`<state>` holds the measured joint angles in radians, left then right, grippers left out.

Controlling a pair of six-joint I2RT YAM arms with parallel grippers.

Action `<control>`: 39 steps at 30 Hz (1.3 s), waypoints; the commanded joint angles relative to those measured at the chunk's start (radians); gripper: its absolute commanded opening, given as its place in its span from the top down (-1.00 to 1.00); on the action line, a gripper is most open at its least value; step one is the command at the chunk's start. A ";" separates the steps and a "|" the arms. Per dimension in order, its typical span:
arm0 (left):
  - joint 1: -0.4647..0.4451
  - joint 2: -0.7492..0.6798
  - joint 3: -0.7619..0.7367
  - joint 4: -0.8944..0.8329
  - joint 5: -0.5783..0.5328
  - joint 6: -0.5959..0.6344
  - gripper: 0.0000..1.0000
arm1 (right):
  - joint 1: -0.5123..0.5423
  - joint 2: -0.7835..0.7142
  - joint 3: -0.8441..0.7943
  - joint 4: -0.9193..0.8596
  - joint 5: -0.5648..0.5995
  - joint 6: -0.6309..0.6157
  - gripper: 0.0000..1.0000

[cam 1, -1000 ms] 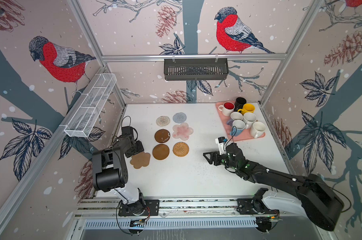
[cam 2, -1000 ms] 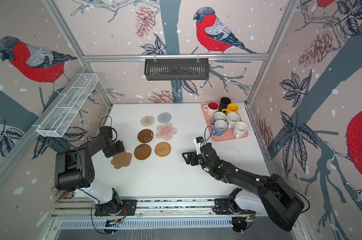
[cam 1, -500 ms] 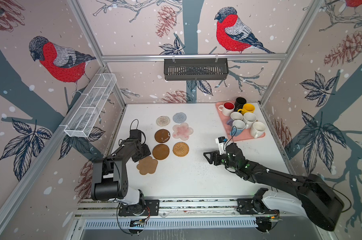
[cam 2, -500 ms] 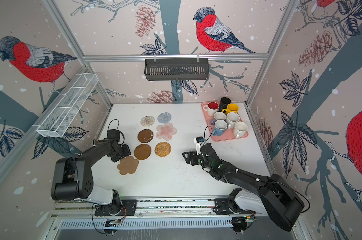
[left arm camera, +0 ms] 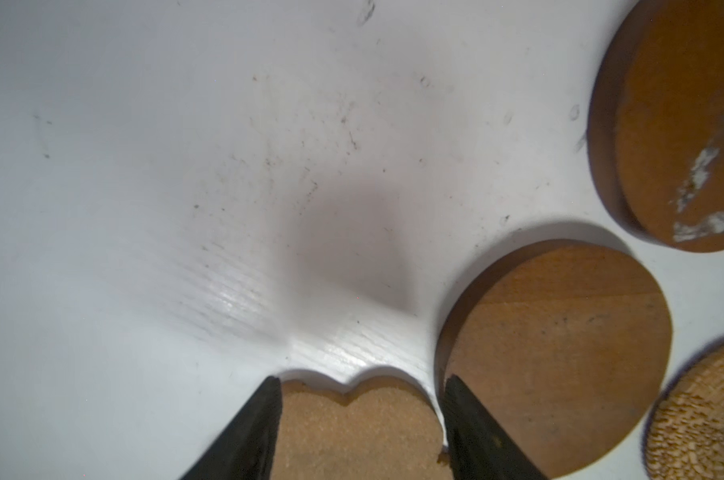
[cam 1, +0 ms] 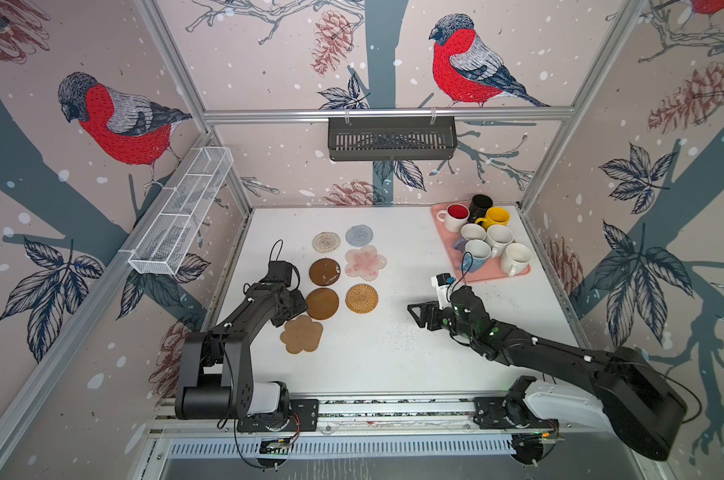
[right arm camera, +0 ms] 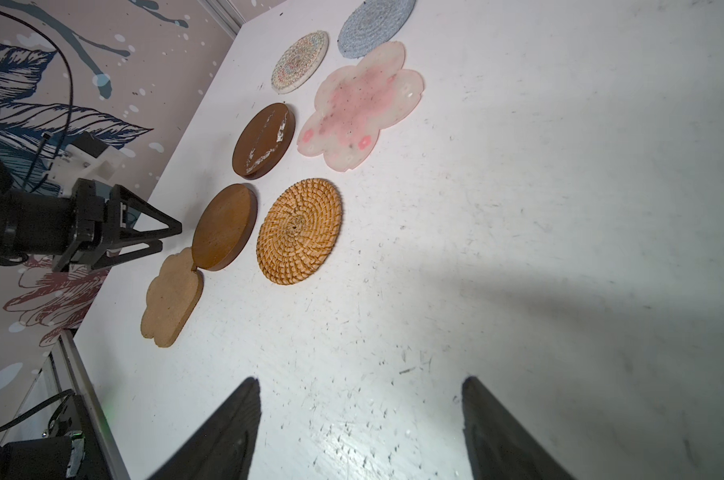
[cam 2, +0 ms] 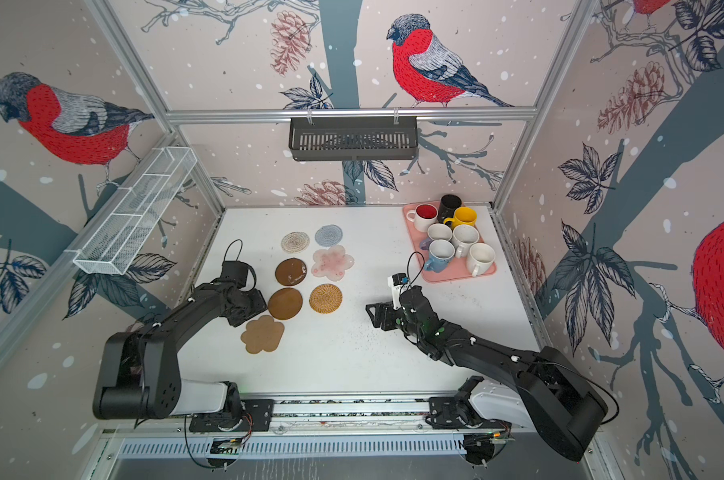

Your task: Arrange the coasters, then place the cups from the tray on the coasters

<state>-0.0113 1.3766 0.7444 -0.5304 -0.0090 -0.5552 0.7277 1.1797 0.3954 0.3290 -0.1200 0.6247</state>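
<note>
Left gripper (left arm camera: 362, 377) is sitting open, fingers straddling a lobe of the cork flower coaster (cam 1: 301, 339), which is lying flat near-left, just beside the near brown disc (cam 1: 322, 303). Right gripper (right arm camera: 361, 379) is hovering mid-table, spread, holding nothing. Cups (cam 1: 516, 257) are all standing on the tray (cam 1: 493, 272), far right.

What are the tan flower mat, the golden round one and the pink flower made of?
Tan flower: likely cork, matte, with fine speckled grain. Golden round one: seemingly woven wicker or rattan, coiled in a spiral, slightly glossy. Pink flower: probably resin or silicone, milky, translucent, with pink blotches; I cannot tell which.
</note>
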 commanded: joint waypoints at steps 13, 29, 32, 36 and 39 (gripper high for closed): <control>0.016 0.006 -0.019 -0.047 -0.152 -0.101 -0.44 | 0.006 0.014 0.011 -0.005 0.023 -0.015 -0.52; -0.002 -0.132 -0.199 0.077 -0.030 -0.190 -0.33 | 0.024 0.023 0.020 -0.008 0.032 -0.020 -0.52; -0.019 -0.120 -0.205 0.080 -0.028 -0.194 -0.28 | 0.023 0.011 0.017 -0.013 0.043 -0.021 -0.52; -0.050 -0.131 -0.200 0.070 -0.041 -0.202 -0.26 | 0.023 0.010 0.019 -0.015 0.046 -0.023 -0.52; -0.071 -0.158 -0.204 0.067 -0.042 -0.212 -0.25 | 0.024 0.012 0.019 -0.016 0.046 -0.023 -0.52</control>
<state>-0.0685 1.2373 0.5446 -0.4572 -0.0597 -0.7528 0.7498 1.1946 0.4095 0.3096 -0.0860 0.6205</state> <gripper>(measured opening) 0.625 0.760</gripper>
